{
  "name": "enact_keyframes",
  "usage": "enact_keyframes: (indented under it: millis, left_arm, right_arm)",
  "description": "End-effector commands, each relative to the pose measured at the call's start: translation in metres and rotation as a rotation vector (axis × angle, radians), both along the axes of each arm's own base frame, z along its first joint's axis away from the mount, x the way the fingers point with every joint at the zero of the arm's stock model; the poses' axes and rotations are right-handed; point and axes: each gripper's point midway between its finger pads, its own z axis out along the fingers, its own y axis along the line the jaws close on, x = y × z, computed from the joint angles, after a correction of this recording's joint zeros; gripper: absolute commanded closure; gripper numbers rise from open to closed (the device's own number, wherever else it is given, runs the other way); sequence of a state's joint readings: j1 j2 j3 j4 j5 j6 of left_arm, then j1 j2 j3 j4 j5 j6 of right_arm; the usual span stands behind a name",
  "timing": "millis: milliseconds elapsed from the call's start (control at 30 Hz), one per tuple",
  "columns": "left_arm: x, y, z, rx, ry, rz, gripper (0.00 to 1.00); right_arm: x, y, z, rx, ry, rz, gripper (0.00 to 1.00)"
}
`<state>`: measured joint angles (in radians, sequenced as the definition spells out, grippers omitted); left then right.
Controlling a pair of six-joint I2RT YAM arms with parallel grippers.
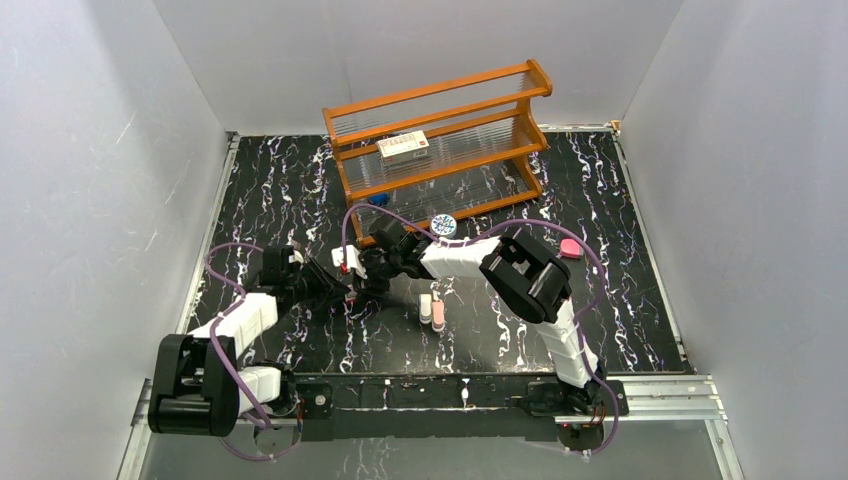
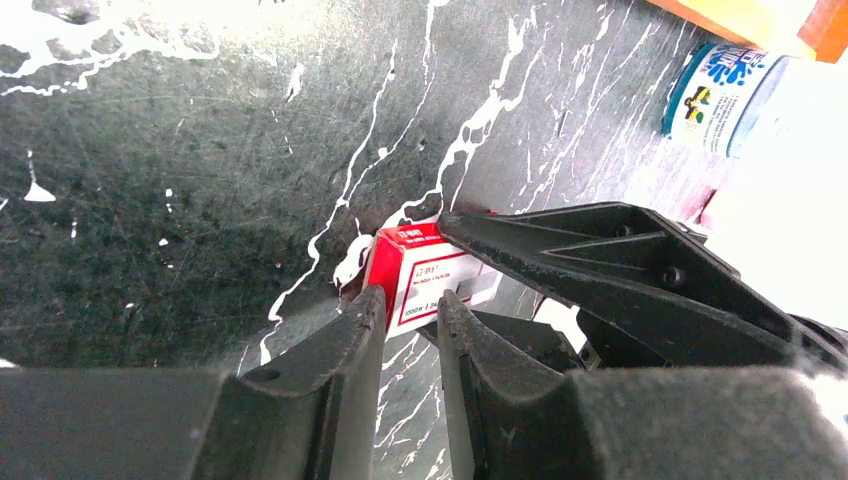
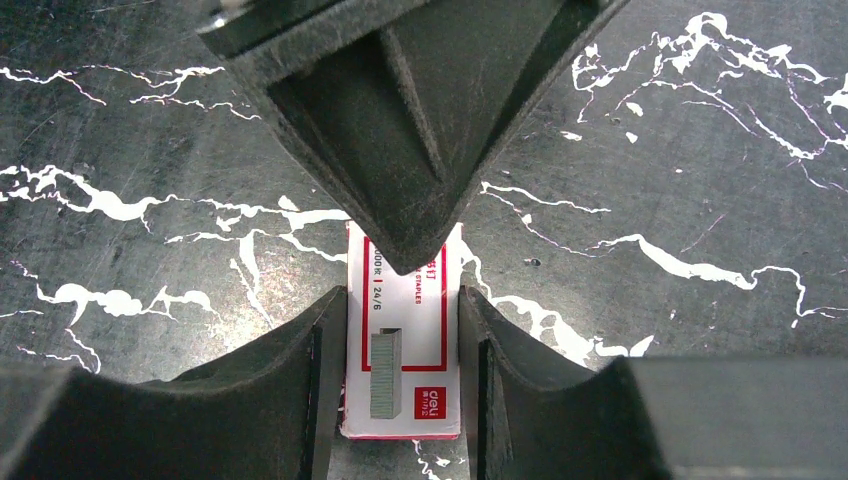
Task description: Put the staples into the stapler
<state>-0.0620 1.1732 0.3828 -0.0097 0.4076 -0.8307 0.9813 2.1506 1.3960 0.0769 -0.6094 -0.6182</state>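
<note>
Two little staplers sat side by side on the black table (image 1: 620,300), nearest the arms' bases: the white stapler (image 1: 425,307) on the left, and a peach stapler (image 1: 438,317) just beside it. Both were well apart from the grippers.

A bit farther back, both arms met at a small red-and-white box (image 3: 415,335). The right gripper (image 3: 402,298) had its two fingers pressed on the box's long sides, holding it. The box said "deli", "24/6" and "STAPLES", and had a grey picture of staples on it. The staples themselves could not be seen.

The left gripper (image 2: 410,298) had its fingers nearly together, tips at the box's end. I could not tell if it pinched anything.

Farther back stood a round blue-and-white tub (image 1: 445,226), its writing too blurry to read. At the far side an orange rack (image 1: 440,135) held a bigger red-and-white box (image 1: 403,147).
</note>
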Motion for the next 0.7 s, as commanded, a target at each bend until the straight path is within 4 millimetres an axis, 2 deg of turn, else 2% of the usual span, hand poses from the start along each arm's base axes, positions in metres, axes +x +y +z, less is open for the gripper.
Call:
enact_keyframes:
  millis: [0,133,267,433,667]
  left_arm:
    - [0.002,-0.006,-0.002,-0.039,-0.018,-0.017,0.76]
    - [0.003,-0.009,-0.002,-0.061,-0.024,-0.025,0.76]
    - [0.004,-0.018,0.006,-0.131,-0.064,-0.033,0.76]
    - [-0.001,-0.026,0.006,-0.202,-0.091,-0.044,0.76]
    - [0.000,-0.024,0.004,-0.184,-0.085,-0.037,0.76]
  right_arm:
    - [0.000,0.005,0.013,0.029,0.009,0.006,0.50]
    - [0.000,0.005,0.013,0.030,0.011,0.009,0.51]
    - [-0.002,0.007,0.012,0.037,0.029,0.015,0.51]
    - [-0.011,0.019,0.016,0.080,0.059,0.032,0.51]
    - [-0.010,0.029,0.015,0.088,0.035,0.020,0.50]
